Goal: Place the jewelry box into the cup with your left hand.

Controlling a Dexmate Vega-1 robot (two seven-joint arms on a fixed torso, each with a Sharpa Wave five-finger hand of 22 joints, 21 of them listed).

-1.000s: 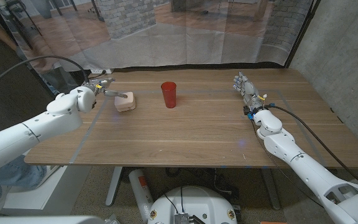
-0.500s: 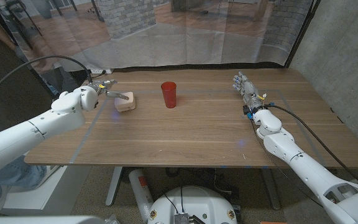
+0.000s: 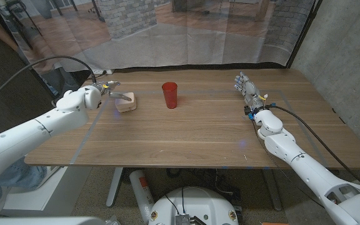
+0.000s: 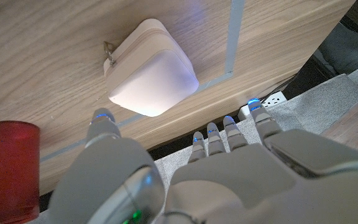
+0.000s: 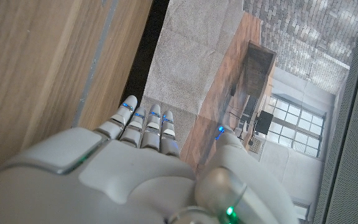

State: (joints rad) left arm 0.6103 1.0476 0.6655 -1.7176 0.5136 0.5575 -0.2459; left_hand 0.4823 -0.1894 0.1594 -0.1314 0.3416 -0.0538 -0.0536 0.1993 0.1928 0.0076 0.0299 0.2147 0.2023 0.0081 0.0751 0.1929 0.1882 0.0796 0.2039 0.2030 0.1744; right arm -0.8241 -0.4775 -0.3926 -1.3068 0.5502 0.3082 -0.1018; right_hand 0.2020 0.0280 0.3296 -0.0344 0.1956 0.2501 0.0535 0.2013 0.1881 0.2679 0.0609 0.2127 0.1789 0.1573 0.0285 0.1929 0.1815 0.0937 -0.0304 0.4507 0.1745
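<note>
- The box (image 3: 126, 102) lies on the table (image 3: 192, 137) towards its far left corner, a pale, rounded square case, closed, with a small metal clasp on one side as the left wrist view (image 4: 151, 74) shows it.
- The cup (image 3: 169, 95), red and upright, stands near the far edge about midway along it, apart from the box; in the left wrist view (image 4: 8, 165) it shows beside the thumb.
- The left hand (image 3: 108, 91) hangs just over the box at the far left corner, its fingers (image 4: 213, 134) released and spread, grasping nothing; whether a fingertip touches the lid I cannot tell.
- The left arm (image 3: 39, 128) reaches in over the table's left edge.
- The right hand (image 3: 245, 86) stands near the far right corner, well apart from cup and box, fingers (image 5: 145, 121) straight and side by side, thumb apart, holding nothing.
- A pale strip (image 4: 235, 37) runs across the wood next to the box.
</note>
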